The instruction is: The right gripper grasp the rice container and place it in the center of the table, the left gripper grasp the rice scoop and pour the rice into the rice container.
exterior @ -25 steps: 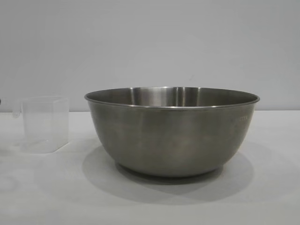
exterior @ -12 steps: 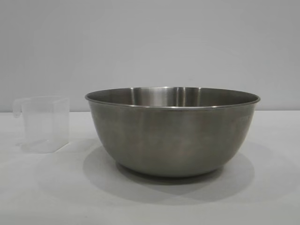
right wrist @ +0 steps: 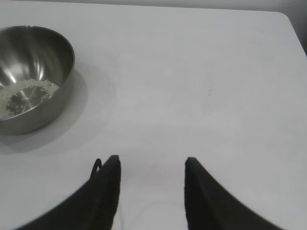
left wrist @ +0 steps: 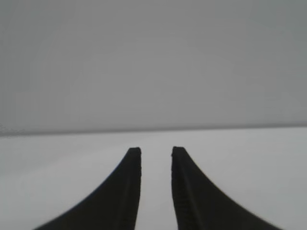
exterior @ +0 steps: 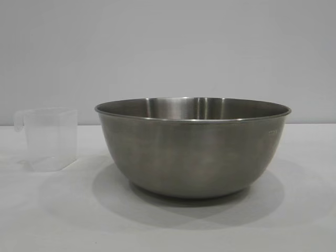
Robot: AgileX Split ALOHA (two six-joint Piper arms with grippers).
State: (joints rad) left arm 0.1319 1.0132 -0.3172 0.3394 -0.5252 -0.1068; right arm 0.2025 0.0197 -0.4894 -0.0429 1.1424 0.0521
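Rice [right wrist: 26,93] is already in the rice container [exterior: 192,147], far off at ten o'clock from my right gripper [right wrist: 151,167], which is open and empty. My left gripper [left wrist: 156,155] has only a narrow gap and holds nothing, with the rice scoop [exterior: 48,138] standing at nine o'clock of the bowl

Steel-grey rice container [exterior: 192,152]; translucent rice scoop [exterior: 50,139]; whitish rice [right wrist: 29,91]; white table [exterior: 168,226]

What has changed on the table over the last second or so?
Very little. At the left edge of the exterior view a dark sliver beside the rice scoop has gone, so its handle now shows in full. The scoop and the rice container stand where they did. Rice lies in the container. Both grippers, left and right, are open, holding nothing.
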